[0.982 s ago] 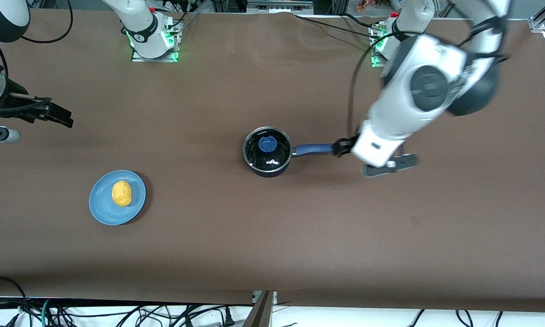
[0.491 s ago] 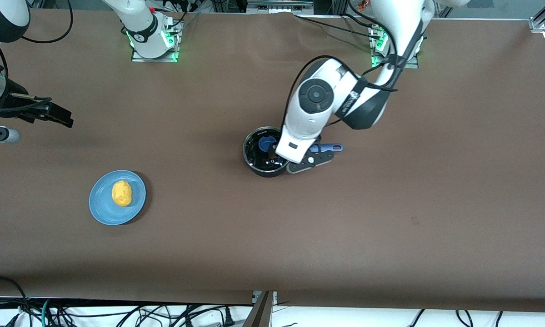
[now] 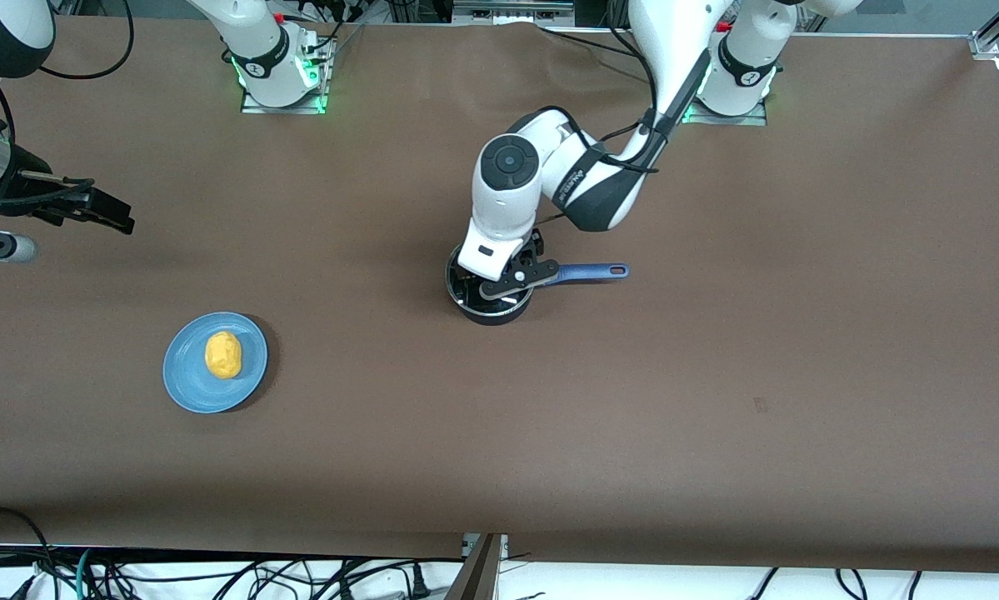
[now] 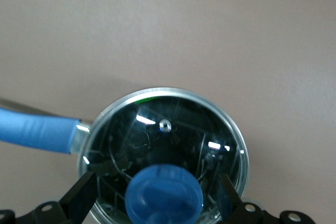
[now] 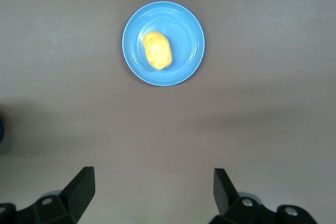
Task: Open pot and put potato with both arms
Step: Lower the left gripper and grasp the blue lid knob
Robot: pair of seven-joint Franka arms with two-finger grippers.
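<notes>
The black pot stands mid-table, its blue handle pointing toward the left arm's end. My left gripper is right over it and hides the lid in the front view. In the left wrist view the glass lid is on the pot, and my left gripper is open with its fingers either side of the blue knob, apart from it. The yellow potato lies on a blue plate. My right gripper waits open and empty over bare table, with the potato in its wrist view.
The blue plate sits nearer the front camera than the pot, toward the right arm's end. The arm bases stand along the table's back edge. Loose cables hang below the table's front edge.
My left arm has swung from the end of the pot's handle to over the pot, bringing its open gripper down around the lid's knob. The right arm has not moved.
</notes>
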